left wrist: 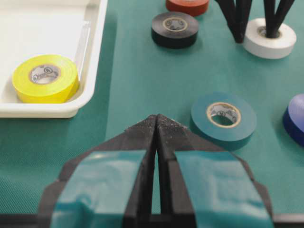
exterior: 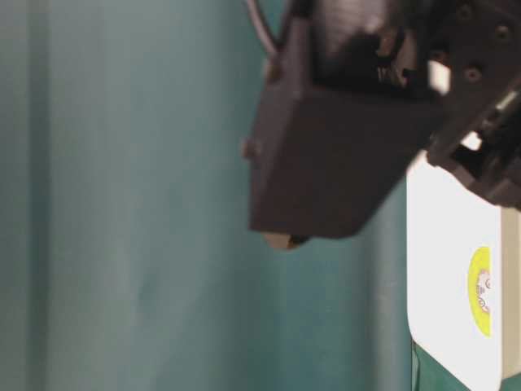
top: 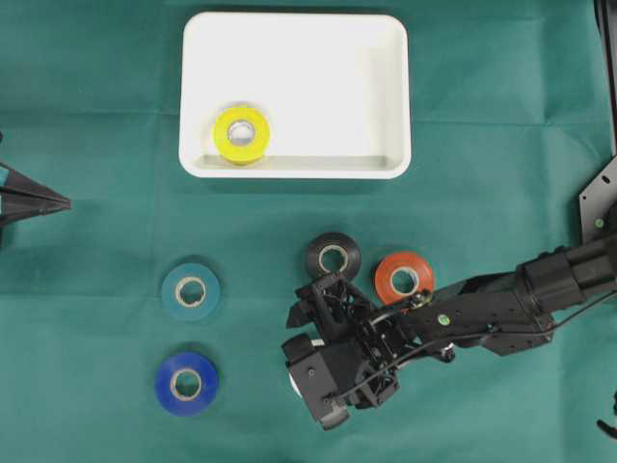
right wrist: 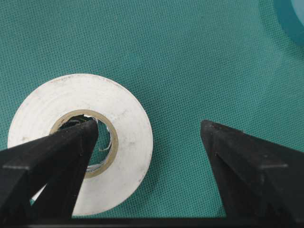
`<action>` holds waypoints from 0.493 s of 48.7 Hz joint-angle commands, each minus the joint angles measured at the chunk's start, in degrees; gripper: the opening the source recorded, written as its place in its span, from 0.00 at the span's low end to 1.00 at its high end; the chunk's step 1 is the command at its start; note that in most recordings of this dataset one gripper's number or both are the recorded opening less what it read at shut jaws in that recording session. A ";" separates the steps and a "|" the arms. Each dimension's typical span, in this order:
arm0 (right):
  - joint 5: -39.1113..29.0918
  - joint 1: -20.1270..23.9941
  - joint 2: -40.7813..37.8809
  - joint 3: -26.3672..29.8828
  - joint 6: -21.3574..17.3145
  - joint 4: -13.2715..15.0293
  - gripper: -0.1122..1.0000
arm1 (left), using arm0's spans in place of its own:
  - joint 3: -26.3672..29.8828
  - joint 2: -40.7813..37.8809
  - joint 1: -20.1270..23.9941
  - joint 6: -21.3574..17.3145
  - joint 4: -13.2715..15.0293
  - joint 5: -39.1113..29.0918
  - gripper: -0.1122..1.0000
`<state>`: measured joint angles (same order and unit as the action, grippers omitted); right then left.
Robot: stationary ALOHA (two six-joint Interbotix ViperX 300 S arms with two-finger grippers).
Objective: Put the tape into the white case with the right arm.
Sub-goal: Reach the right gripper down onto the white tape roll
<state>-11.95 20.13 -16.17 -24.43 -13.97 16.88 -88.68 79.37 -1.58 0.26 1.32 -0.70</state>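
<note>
One finger of the right gripper [right wrist: 152,142] sits in the core of the white tape [right wrist: 118,123], the other outside on the cloth; jaws spread wide, nothing clamped. Best to close squarely on the roll's wall before lifting. White case [top: 386,58] holds only a yellow roll [top: 241,134]. Left gripper [left wrist: 156,124] pressed together, idle.

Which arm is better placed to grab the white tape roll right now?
Right. The right gripper is open over the white tape roll, one finger in its core. The left gripper is shut, away from it.
</note>
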 commanded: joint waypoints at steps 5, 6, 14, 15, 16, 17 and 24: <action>0.35 0.26 -0.09 1.67 -1.32 -0.18 0.70 | 0.70 -0.53 0.18 0.09 0.00 0.26 0.11; 0.35 0.26 -0.18 1.67 -1.49 -0.18 0.70 | 0.70 -0.53 0.18 0.09 0.09 0.26 0.11; 0.35 0.18 -0.26 1.76 -1.85 0.09 0.69 | 0.70 -0.53 0.18 0.09 0.00 0.26 0.11; 0.35 0.18 -0.26 1.76 -1.85 0.18 0.68 | 0.70 -0.53 0.18 0.09 0.09 0.26 0.11; 0.35 0.18 -0.26 1.67 -1.85 0.35 0.67 | 0.70 -0.53 0.18 0.09 0.00 0.26 0.11; 0.35 0.18 -0.26 1.76 -1.85 0.35 0.65 | 0.70 -0.44 0.18 0.09 0.09 0.26 0.11; 0.26 0.18 -0.26 1.76 -1.67 0.44 0.33 | 0.70 -0.44 0.18 0.09 0.00 0.26 0.11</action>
<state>-11.95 20.13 -17.49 -23.91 -15.73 17.14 -88.68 79.37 -1.58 0.26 1.32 -0.70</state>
